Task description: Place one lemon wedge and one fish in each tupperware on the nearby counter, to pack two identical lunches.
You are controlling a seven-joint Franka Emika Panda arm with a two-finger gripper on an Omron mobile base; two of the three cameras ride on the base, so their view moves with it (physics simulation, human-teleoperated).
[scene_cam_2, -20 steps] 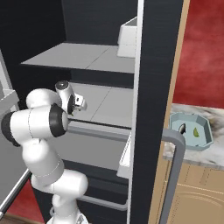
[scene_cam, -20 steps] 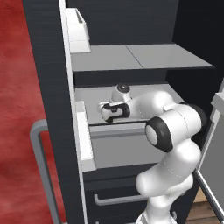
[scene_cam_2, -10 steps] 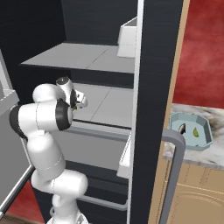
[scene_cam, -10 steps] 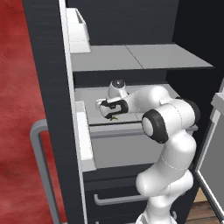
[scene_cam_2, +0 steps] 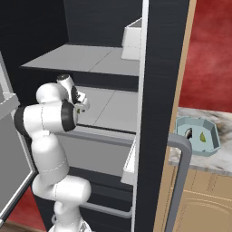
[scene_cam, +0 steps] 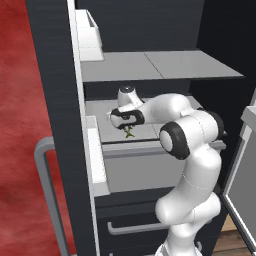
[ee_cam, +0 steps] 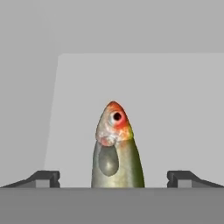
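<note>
A fish [ee_cam: 116,148] with a red-orange head and olive-grey body lies on the grey fridge shelf [scene_cam: 170,112]. My gripper [ee_cam: 113,177] is open, one fingertip [ee_cam: 43,177] on each side of the fish and not touching it. In the left base view the gripper [scene_cam: 125,125] reaches into the middle shelf, right above the fish [scene_cam: 129,132]. On the marbled counter [scene_cam_2: 226,118] sits the pale blue octagonal tupperware [scene_cam_2: 181,124], holding a yellow lemon wedge [scene_cam_2: 205,137] and a small dark item [scene_cam_2: 189,132].
A white box [scene_cam: 90,32] stands on the upper shelf at the left. The open fridge door's edge [scene_cam_2: 158,90] with its grey handle [scene_cam_2: 179,181] stands between the shelves and the counter. A closed drawer [scene_cam: 135,227] sits below.
The hand has swung left along the middle shelf and risen above the fish. Its jaws stay wide apart.
</note>
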